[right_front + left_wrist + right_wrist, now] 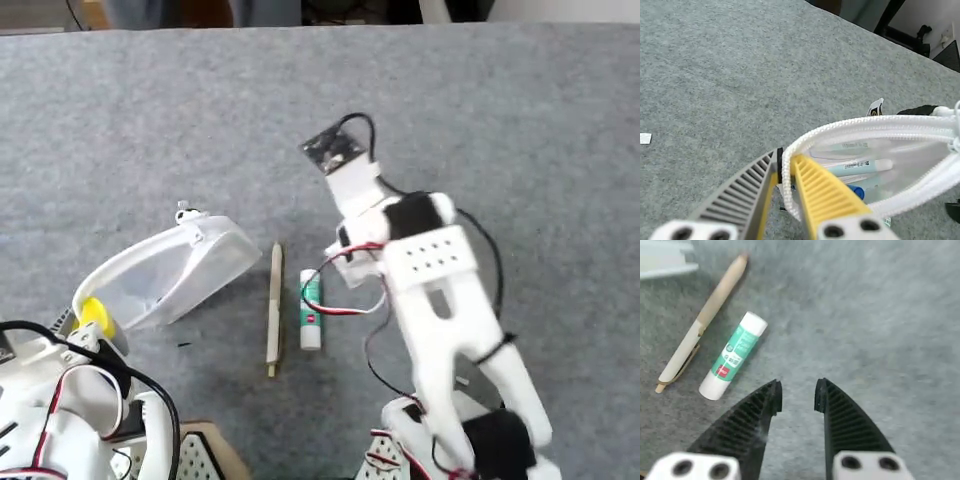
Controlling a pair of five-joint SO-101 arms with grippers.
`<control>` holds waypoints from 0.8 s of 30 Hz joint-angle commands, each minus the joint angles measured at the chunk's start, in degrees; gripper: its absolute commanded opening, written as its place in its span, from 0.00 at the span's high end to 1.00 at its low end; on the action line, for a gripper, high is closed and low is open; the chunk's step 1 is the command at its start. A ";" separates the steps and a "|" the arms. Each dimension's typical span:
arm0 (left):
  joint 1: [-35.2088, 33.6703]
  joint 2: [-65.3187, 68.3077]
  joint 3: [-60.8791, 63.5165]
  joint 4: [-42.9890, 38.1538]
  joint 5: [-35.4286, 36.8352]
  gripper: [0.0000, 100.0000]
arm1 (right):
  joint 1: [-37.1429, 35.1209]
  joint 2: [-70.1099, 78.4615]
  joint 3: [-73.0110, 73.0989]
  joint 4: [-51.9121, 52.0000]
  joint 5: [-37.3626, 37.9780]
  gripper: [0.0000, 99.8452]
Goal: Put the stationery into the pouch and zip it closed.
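Grey fabric-covered counter [520, 120] carries a clear, soft pouch [170, 270] lying open, its zipper rim pinched in the closed left tool [785, 164], with a pen [273, 308] and glue stick [311, 310] side by side just beside its mouth. Empty and partly open, the right tool [797, 390] hangs near the glue stick. Both items are judged light, rigid, smooth and liable to roll, so each is best gripped across mid-barrel.

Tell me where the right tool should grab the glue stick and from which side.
Grip the glue stick at mid-barrel, from above, with the right tool straddling its width. It lies flat, and a gap separates it from the pen, leaving room for one finger.
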 commanded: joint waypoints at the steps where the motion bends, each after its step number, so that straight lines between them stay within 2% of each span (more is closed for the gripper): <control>1: -0.75 1.67 0.57 -0.09 -0.53 0.97 | -4.48 3.91 0.40 -3.34 -1.32 0.87; 5: -0.75 1.67 0.57 -0.09 -0.53 0.97 | -10.55 10.15 0.04 -4.48 -1.41 0.77; 8: -0.75 1.67 0.57 -0.09 -0.53 0.97 | -11.34 14.55 -0.22 -8.00 -1.41 0.72; 13: -0.75 1.67 0.57 -0.09 -0.53 0.97 | -10.99 22.29 -2.68 -12.75 -4.22 0.73; 24: -0.75 1.49 0.57 -0.09 -0.53 0.97 | -11.16 36.00 -16.13 -12.13 -5.80 0.73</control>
